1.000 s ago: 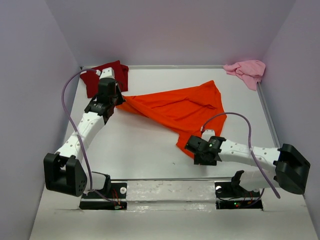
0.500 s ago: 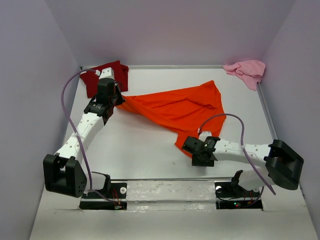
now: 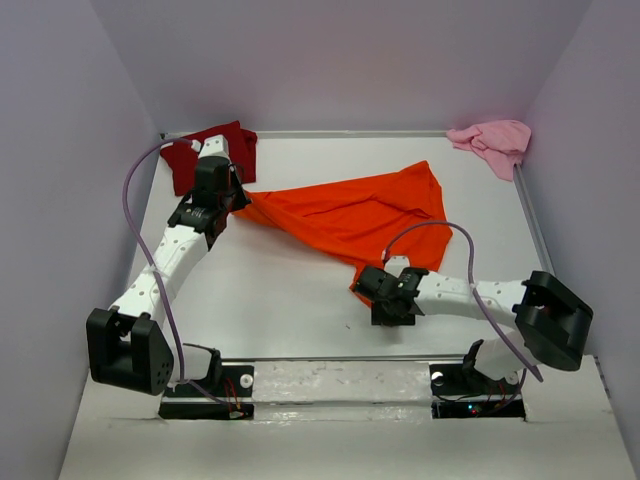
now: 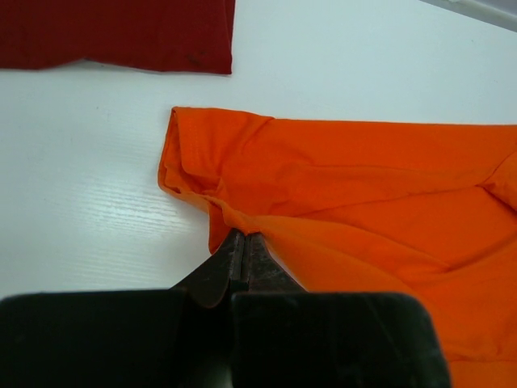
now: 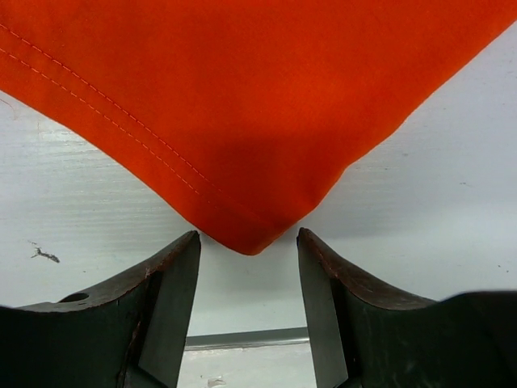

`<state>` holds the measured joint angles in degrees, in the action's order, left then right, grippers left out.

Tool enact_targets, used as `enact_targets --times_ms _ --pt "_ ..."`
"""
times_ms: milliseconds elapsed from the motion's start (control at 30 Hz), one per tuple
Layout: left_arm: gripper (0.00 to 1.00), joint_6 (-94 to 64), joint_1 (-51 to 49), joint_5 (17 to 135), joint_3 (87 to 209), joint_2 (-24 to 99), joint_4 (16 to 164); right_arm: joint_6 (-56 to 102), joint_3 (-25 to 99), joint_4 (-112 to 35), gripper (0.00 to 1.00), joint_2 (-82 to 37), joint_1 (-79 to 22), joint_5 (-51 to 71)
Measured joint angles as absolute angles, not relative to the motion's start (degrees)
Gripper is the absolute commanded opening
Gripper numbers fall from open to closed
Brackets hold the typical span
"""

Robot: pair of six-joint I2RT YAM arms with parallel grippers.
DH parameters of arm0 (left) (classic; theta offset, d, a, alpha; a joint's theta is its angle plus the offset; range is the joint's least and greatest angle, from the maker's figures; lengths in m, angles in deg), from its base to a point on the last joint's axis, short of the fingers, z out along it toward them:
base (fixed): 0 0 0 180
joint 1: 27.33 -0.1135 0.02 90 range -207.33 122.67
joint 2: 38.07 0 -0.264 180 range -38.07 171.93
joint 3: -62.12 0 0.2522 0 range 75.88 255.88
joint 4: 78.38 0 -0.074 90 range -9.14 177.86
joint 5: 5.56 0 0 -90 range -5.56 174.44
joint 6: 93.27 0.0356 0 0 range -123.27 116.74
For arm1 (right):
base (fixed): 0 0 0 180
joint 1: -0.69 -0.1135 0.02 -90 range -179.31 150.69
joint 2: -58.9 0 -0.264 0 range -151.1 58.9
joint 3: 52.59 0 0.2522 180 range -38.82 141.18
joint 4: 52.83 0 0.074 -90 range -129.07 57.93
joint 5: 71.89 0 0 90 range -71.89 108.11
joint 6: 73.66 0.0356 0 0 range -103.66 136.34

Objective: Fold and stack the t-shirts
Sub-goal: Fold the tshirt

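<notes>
The bright orange t-shirt [image 3: 350, 215] lies spread out and wrinkled across the middle of the table. My left gripper [image 3: 238, 196] is shut on its left end, with cloth bunched at the tips [image 4: 244, 236] in the left wrist view. My right gripper [image 3: 372, 291] is open low at the shirt's near corner. That hemmed corner [image 5: 250, 234] points into the gap between the fingers [image 5: 174, 267] without touching them. The dark red t-shirt [image 3: 210, 152] lies flat at the back left. The pale pink t-shirt [image 3: 492, 140] is crumpled in the back right corner.
White table [image 3: 270, 290] enclosed by pale walls, with a metal rail [image 3: 350, 133] along the back and another [image 3: 535, 230] on the right. The arm bases [image 3: 340, 385] sit on the near edge. A purple cable [image 3: 440, 235] loops above the right arm.
My right arm has slid left and forward, bringing its open gripper up to the orange shirt's near corner. The left arm and the shirts have not moved.
</notes>
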<state>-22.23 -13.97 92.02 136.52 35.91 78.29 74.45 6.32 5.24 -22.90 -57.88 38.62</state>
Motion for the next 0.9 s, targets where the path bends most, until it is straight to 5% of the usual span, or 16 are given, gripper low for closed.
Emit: enact_targets --times_ms 200,433,900 --pt "0.00 -22.23 -13.97 91.95 136.52 35.91 78.34 73.99 5.80 3.04 0.42 -24.26 -57.88 38.03" --pt "0.00 -22.23 -13.97 91.95 136.52 35.91 78.49 73.75 4.83 0.85 0.00 -24.02 -57.88 37.68" --pt "0.00 -23.14 -13.82 91.73 134.49 32.80 77.79 74.53 3.35 6.29 0.00 -10.25 -57.88 37.38"
